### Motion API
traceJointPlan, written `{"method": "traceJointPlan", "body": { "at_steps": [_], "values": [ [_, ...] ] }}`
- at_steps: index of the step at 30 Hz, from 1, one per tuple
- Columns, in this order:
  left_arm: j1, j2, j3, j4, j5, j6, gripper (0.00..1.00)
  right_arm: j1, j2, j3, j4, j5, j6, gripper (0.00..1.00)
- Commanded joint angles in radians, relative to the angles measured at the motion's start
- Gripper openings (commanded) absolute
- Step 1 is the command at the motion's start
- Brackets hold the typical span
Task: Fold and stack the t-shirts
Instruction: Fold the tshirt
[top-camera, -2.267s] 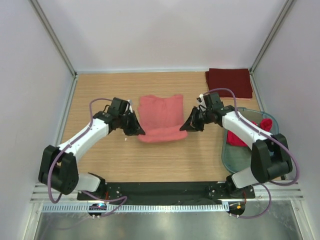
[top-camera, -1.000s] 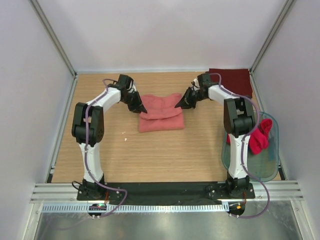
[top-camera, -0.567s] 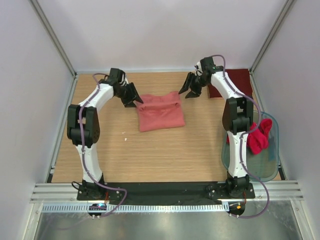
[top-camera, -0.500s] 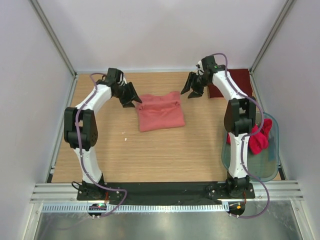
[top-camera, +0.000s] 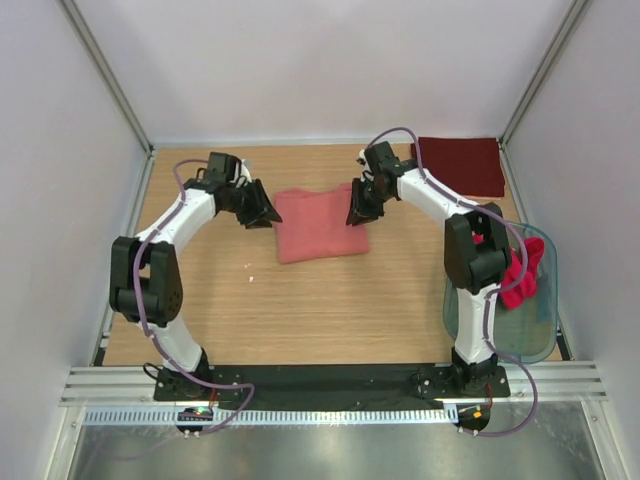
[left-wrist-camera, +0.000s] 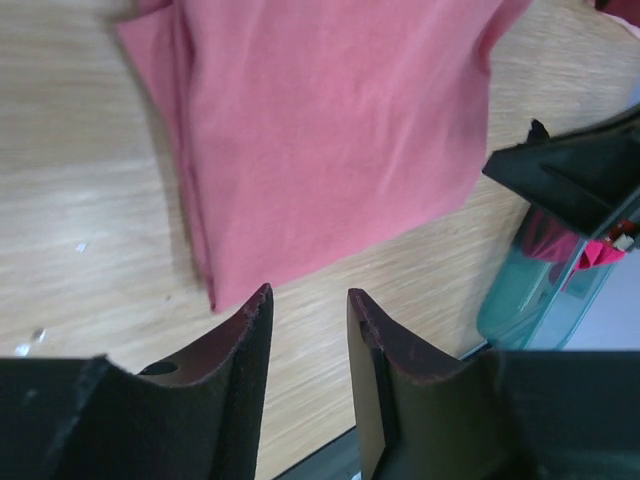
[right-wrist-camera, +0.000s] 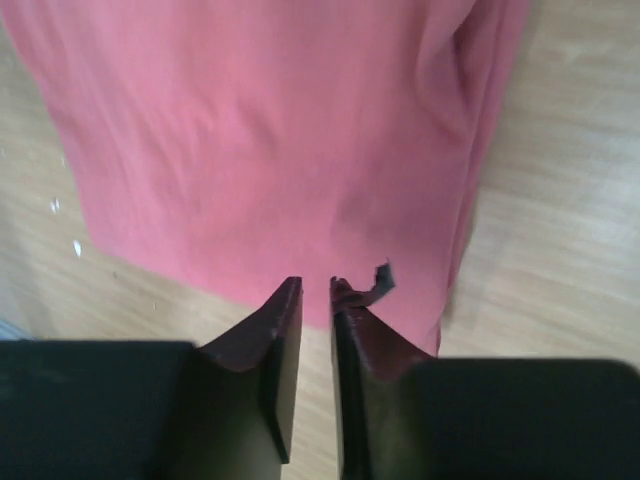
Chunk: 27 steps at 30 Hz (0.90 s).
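A folded salmon-pink t-shirt (top-camera: 318, 226) lies flat on the wooden table, left of middle. My left gripper (top-camera: 262, 212) is at its left edge, open and empty; the left wrist view shows the shirt (left-wrist-camera: 330, 130) just beyond my gripper (left-wrist-camera: 308, 298). My right gripper (top-camera: 355, 208) is over the shirt's right edge, its jaws a narrow gap apart with nothing between them (right-wrist-camera: 316, 285), the shirt (right-wrist-camera: 270, 130) below. A folded dark maroon t-shirt (top-camera: 458, 165) lies at the far right corner. A red-pink t-shirt (top-camera: 520, 272) lies crumpled in the tub.
A translucent greenish plastic tub (top-camera: 498, 325) stands at the table's right edge beside the right arm and also shows in the left wrist view (left-wrist-camera: 515, 295). A small white speck (top-camera: 250, 264) lies on the wood. Grey walls enclose the table.
Both grippers carried the shirt's near edge to the far edge, folding it, and let go. They have since moved back in to the folded shirt's left and right edges.
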Motion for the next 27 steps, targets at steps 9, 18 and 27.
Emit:
{"method": "traceJointPlan", "body": {
  "at_steps": [9,18,27],
  "values": [
    [-0.030,0.293,0.124,0.345,0.125,-0.096,0.29,-0.038,0.180,0.132,0.246,0.034,0.067,0.15],
    [-0.030,0.240,0.230,0.218,-0.038,0.053,0.45,-0.074,0.143,0.197,0.170,0.043,-0.003,0.47],
    [-0.027,0.304,0.329,0.104,-0.176,0.127,0.53,-0.094,0.251,0.361,0.087,0.053,-0.088,0.59]
  ]
}}
